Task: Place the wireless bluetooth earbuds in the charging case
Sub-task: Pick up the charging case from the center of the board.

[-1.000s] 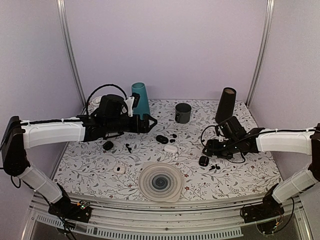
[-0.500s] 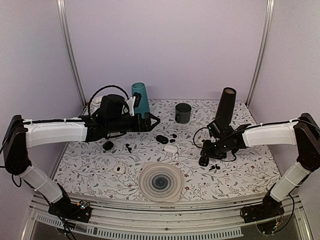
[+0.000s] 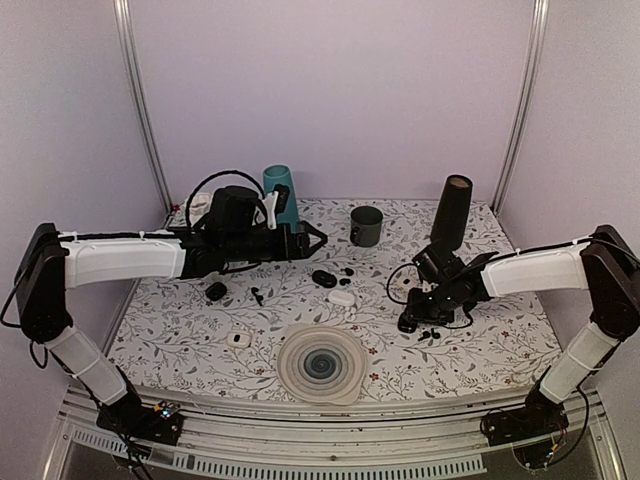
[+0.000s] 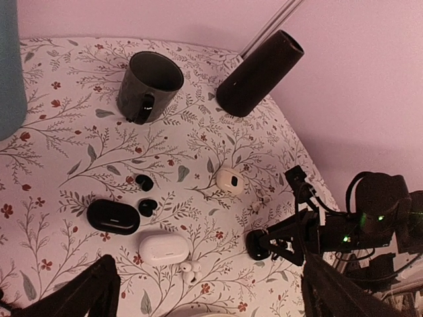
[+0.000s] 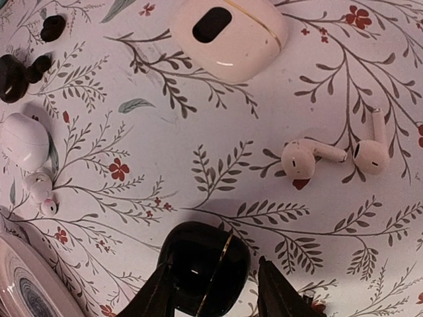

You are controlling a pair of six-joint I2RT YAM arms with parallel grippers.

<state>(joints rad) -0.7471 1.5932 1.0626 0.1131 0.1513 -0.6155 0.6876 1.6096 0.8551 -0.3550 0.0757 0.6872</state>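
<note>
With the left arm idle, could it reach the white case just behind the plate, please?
Probably yes: the left gripper hangs open nearby, and the white case lies uncovered, tiny earbuds and a black case beside it.

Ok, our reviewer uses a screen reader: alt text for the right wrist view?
The right gripper straddles a glossy black charging case on a floral tablecloth. Two white stemmed earbuds lie just beyond it, a white case farther off.

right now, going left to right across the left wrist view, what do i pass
teal cup → black oval case → closed white case → white case with a dark oval → right gripper around a black case. dark mug and black cylinder overlap these, so left out.
</note>
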